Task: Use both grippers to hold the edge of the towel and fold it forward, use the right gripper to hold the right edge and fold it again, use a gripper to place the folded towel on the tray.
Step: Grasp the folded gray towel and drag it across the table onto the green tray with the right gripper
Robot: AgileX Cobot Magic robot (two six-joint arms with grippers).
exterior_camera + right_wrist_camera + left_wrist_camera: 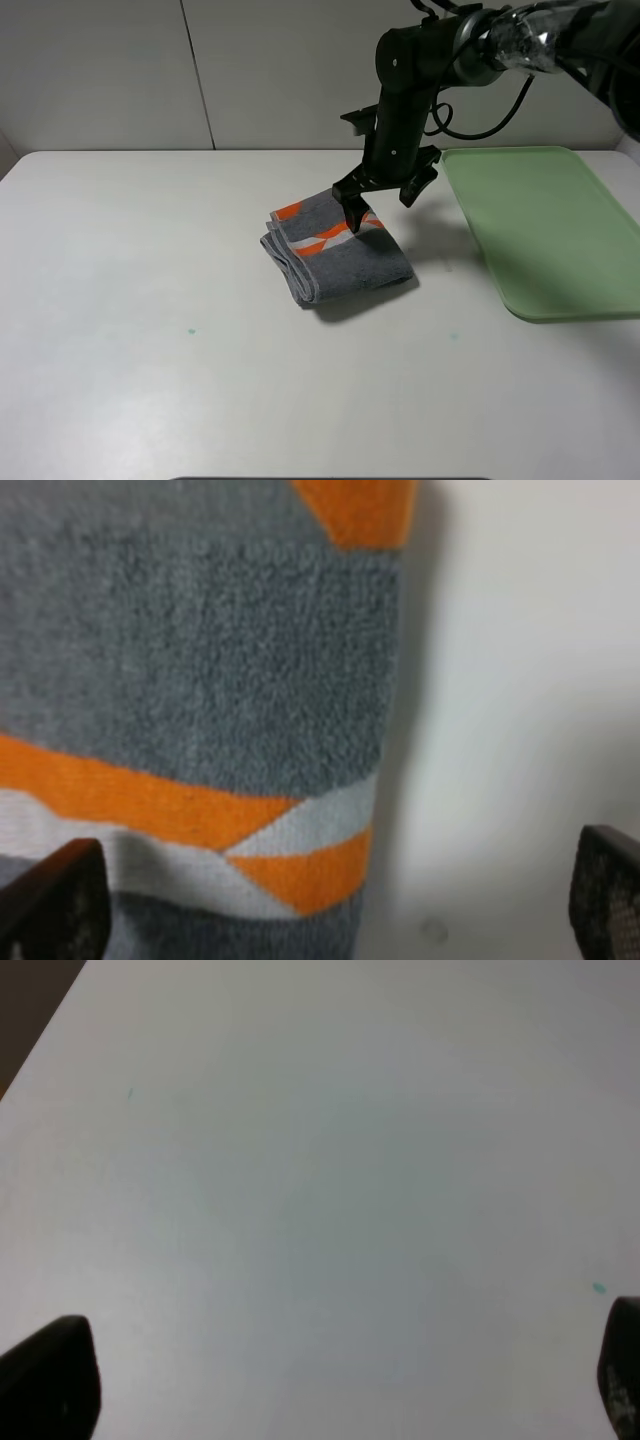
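Observation:
The towel [335, 258] lies folded in a thick grey bundle near the middle of the white table, its orange and white patches facing up. My right gripper [383, 208] hangs open low over the towel's far right part. In the right wrist view the towel [200, 680] fills the left side; the right gripper [330, 920] straddles its hem, one finger over cloth and the other over bare table. The pale green tray [480, 240] sits to the right of the towel with nothing on it. My left gripper [335, 1380] stands open over bare table; its arm is out of the exterior view.
The white table [150, 260] stretches wide to the left of the towel and in front of it. A tiny green speck [190, 331] marks the table's front left. A pale wall rises behind the table's far edge.

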